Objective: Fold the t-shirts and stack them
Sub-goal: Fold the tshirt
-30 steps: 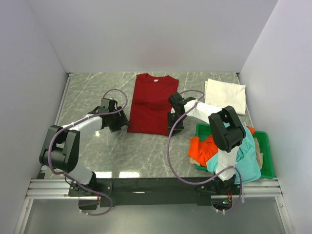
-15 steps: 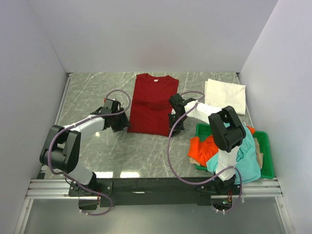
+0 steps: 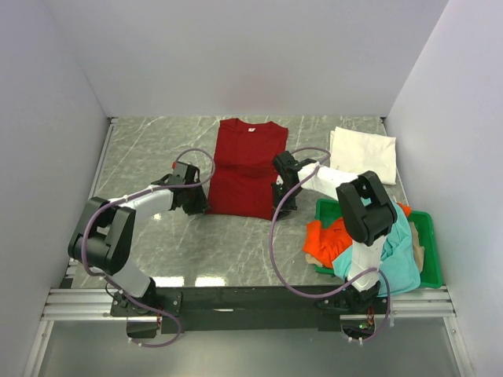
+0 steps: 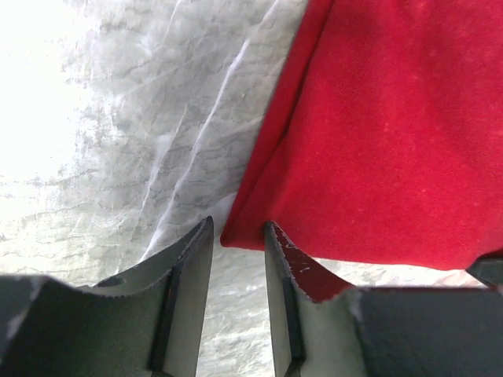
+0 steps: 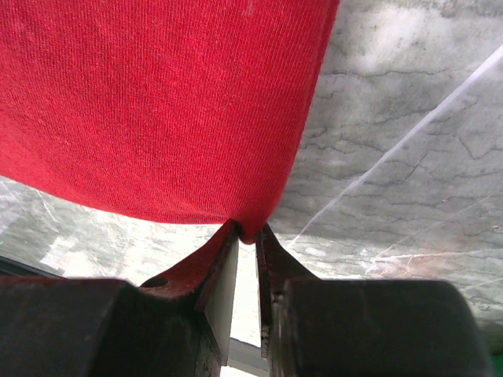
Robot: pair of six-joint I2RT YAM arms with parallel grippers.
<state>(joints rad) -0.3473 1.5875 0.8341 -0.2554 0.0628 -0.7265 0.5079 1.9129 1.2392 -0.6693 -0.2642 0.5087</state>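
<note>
Left pincer (image 4: 237, 228) has reached the narrow-folded, flat dark red t-shirt (image 3: 245, 169).

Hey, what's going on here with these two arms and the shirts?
Both arms are at the dark red cotton t-shirt spread on the table. The right gripper pinches its near right corner; the left gripper is open around the near left corner, not yet closed. A folded white t-shirt lies far right; an orange t-shirt and a teal t-shirt sit heaped on the green plastic tray.

Table (image 3: 141, 153) open left of dark red shirt (image 3: 244, 169). Right side blocked: white shirt (image 3: 361, 147) far, heaped green tray (image 3: 424, 236) near. Walls (image 3: 47, 118) box in left, far, right.
</note>
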